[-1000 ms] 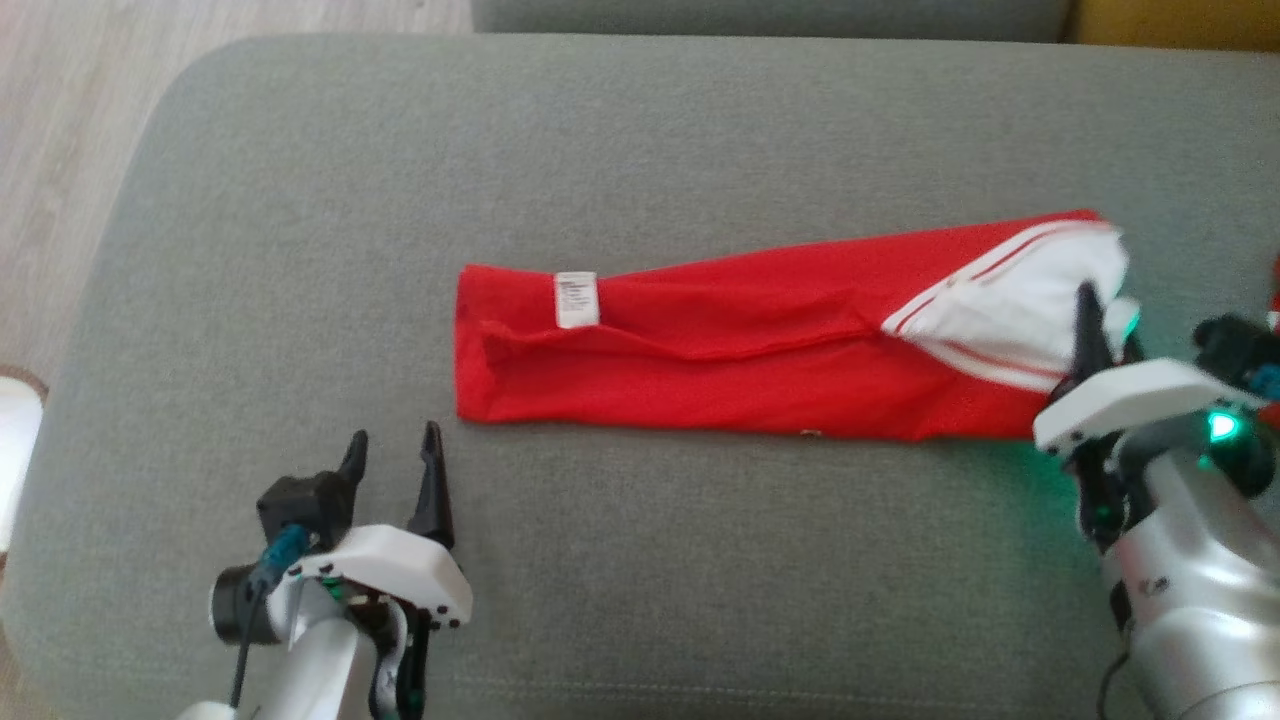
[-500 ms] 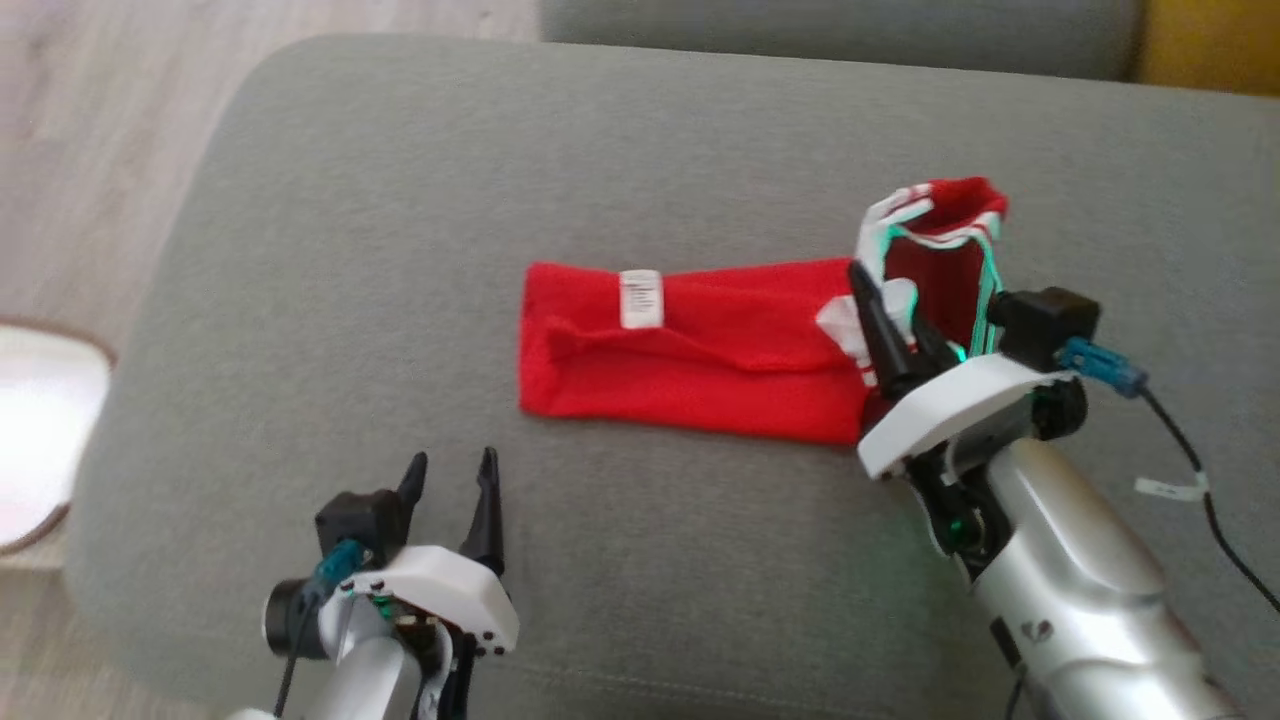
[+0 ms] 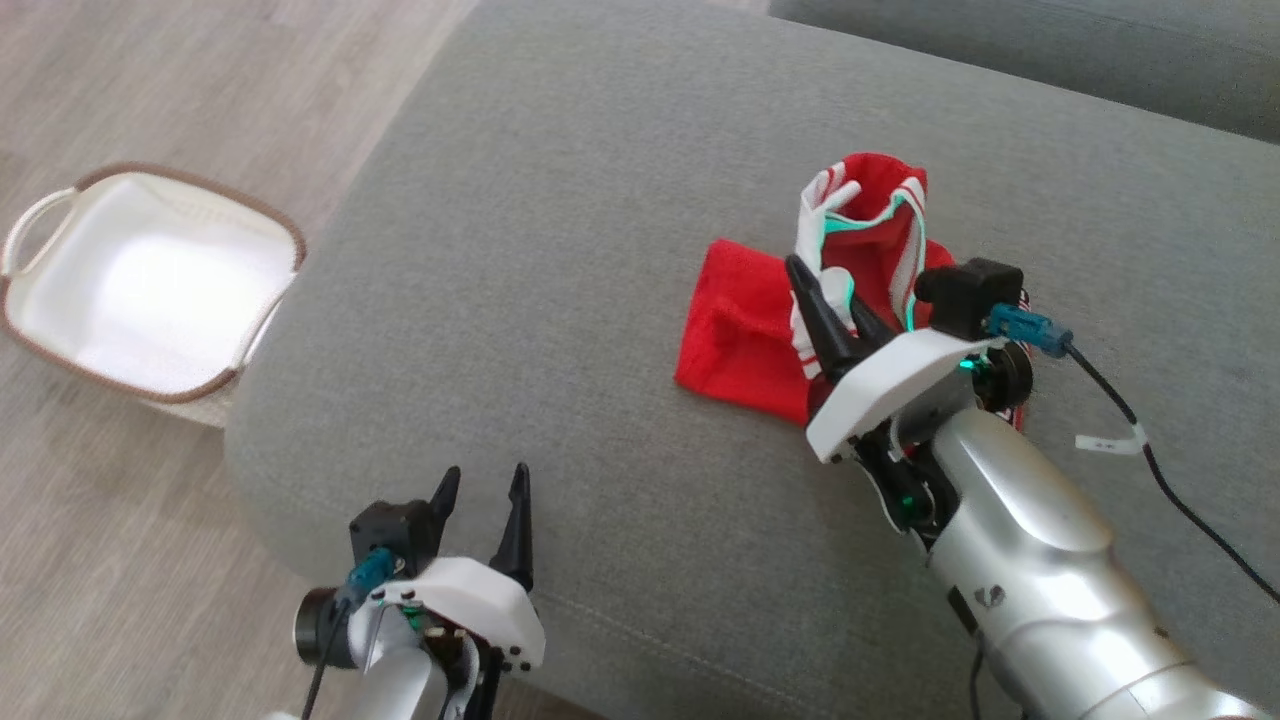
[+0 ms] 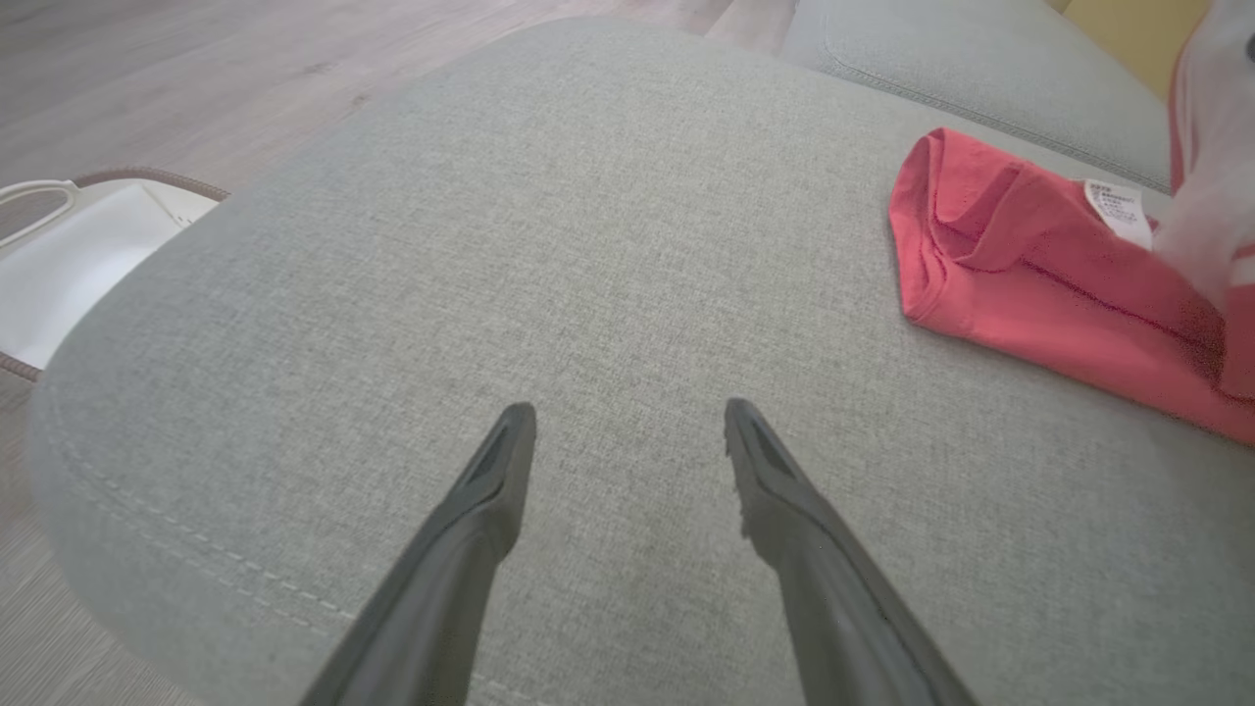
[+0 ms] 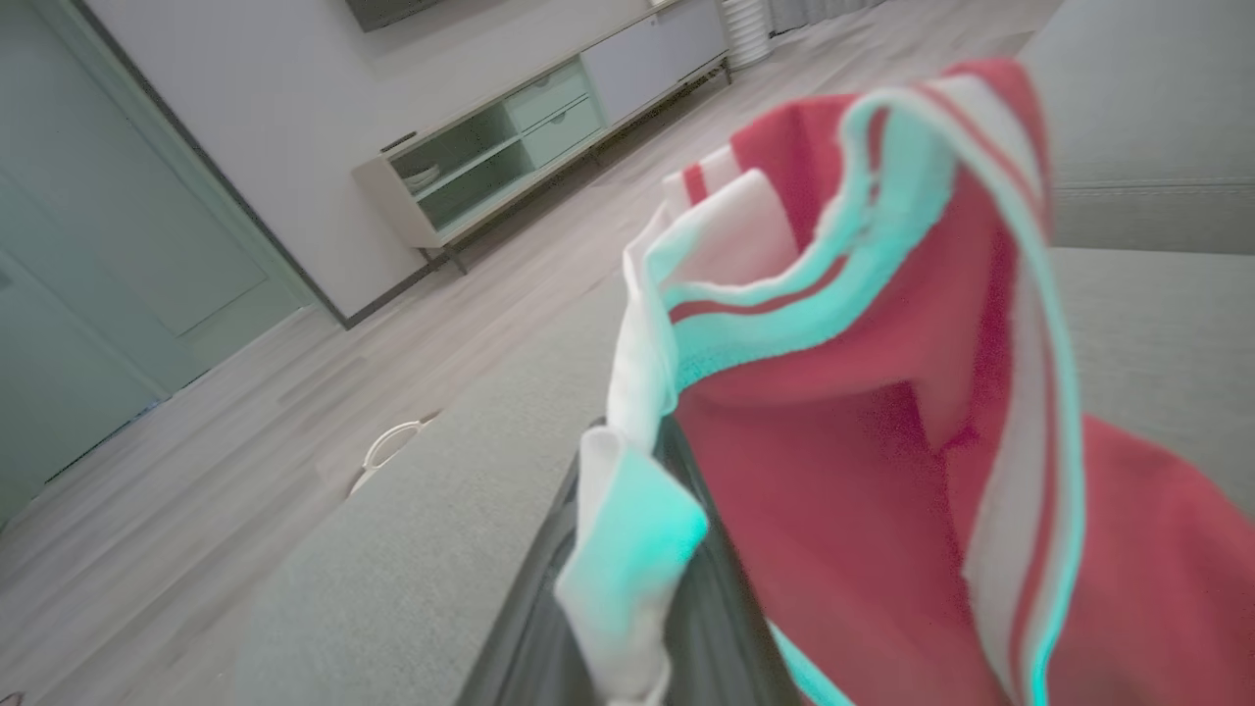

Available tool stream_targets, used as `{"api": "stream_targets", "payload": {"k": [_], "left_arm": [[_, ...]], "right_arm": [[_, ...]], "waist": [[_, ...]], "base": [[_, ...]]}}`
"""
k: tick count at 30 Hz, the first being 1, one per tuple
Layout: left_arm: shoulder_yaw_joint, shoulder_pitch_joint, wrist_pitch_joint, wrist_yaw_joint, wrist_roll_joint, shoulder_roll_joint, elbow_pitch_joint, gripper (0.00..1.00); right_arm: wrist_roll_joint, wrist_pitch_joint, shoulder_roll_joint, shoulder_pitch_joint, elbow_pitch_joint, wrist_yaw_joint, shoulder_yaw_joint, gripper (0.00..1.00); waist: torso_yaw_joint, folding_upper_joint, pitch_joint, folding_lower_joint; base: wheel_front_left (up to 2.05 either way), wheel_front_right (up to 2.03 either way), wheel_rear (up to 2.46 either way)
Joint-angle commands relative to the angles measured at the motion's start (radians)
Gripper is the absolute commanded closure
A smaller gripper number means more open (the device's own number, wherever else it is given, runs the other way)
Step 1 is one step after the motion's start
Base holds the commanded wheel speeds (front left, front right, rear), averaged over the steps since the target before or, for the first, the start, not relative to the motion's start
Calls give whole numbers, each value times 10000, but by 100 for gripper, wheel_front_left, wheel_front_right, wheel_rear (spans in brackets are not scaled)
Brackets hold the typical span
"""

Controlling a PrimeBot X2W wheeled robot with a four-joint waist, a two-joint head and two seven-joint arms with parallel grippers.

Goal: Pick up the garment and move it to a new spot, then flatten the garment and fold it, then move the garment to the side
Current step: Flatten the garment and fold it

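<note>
- Lying on a broad grey fabric sofa seat [image 3: 560, 230]: the red garment [image 3: 735, 335], right of the seat's centre, far from the rounded front-left corner.
- Right gripper [image 3: 825, 300] is pinched onto the garment's white-striped end and holds it raised off the seat. The rest of the cloth lies flat below, and a white label [image 4: 1118, 208] shows on it in the left wrist view.
- Left gripper [image 3: 486, 472] has its fingers spread with nothing between them. It hangs over bare seat near the stitched front edge, well apart from the garment.
- Seat weave is plain and uncluttered; a second grey cushion [image 3: 1050, 50] runs along the back.
- A white basket [image 3: 200, 192] with brown rim and loop handle sits on the floor, just beside the seat's left edge.
- Floor [image 3: 150, 70] is pale wood planking.
- The right wrist view shows a white wall [image 5: 275, 88], a low cabinet [image 5: 529, 127] with open shelves and drawers, and a pale door [image 5: 98, 294].
</note>
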Motion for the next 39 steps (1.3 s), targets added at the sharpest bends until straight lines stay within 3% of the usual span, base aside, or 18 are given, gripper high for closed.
{"api": "stream_targets", "payload": {"k": [1, 2, 8, 12, 20, 30, 39], "left_arm": [[236, -237, -124, 60, -69, 74, -255, 0], [206, -242, -124, 80, -86, 74, -251, 0], [316, -387, -124, 184, -4, 74, -358, 0], [573, -457, -124, 240, 175, 74, -511, 0], [1235, -431, -124, 284, 703, 74, -815, 0], [1987, 7, -124, 215, 1021, 74, -1016, 0], [2417, 529, -124, 202, 1170, 74, -1087, 0]], "right_arm": [[122, -201, 215, -359, -236, 65, 215, 46], [325, -363, 221, -427, -279, 65, 311, 0], [318, -1334, 228, -725, -89, 65, 214, 0], [-539, -1527, 220, -606, 294, 65, -1002, 0], [-2682, -1544, 222, 668, -543, 65, -3712, 0], [-3174, -1545, 229, 2119, -598, 65, -4326, 0], [-3078, -1546, 230, 2852, -611, 65, -4107, 0]], "waist": [[186, 0, 33, 0], [184, 0, 21, 0], [-473, 0, -97, 0], [-1222, 0, -184, 0], [-2709, 0, -428, 0], [-4042, 0, -749, 0], [-4628, 0, -1002, 0]], "base": [[0, 0, 0], [0, 0, 0], [0, 0, 0], [0, 0, 0], [0, 0, 0], [0, 0, 0], [0, 0, 0]]}}
